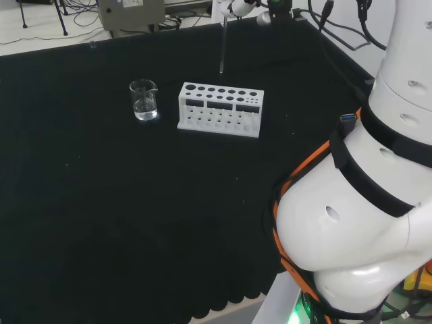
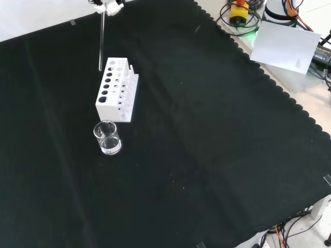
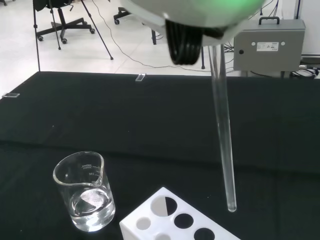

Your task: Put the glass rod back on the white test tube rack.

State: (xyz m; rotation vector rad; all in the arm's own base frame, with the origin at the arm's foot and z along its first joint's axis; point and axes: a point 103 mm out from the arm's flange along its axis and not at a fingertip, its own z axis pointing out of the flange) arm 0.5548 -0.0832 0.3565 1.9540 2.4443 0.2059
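Glass rod [image 1: 222, 46], thin, clear and straight, hangs almost upright in the air over the counter [image 1: 101, 223] with its black cloth. Its top end goes up into the black and white robot hand [image 2: 107, 6] at the top edge of the front view. Little bits of the robot hand show there, so I cannot tell how its fingers sit around the rod.

In the head view the rod's low tip is behind the white plastic test tube rack [image 1: 221, 109] with round holes in its top. In the front view the tip looks level with the rack's far end, just to its left. The wrist view shows more: the rounded tip hangs above and a little off to one side of the rack's corner holes, not inside any hole.

A small clear glass beaker [image 2: 107, 138] with a little water in it stands on the cloth near the rack. It is left of the rack in the head view and in front of it in the front view.
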